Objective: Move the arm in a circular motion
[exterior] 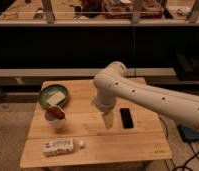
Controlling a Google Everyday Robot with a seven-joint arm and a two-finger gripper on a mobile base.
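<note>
The arm (143, 95) is glossy white with small dark dots. It reaches in from the right edge over the wooden table (138, 142). Its bulbous joint (110, 82) hangs above the middle of the table. From there a short segment points down to the tapered pale tip, the gripper (108, 121). The gripper sits just above the tabletop, left of a black flat object (126, 118) and apart from it. It holds nothing that I can see.
A green bowl (54, 95) with a white item stands at the table's back left. A small cup with something red (55, 116) is in front of it. A white bottle (58, 146) lies near the front left edge. A blue object (190, 133) and cables lie on the floor at right.
</note>
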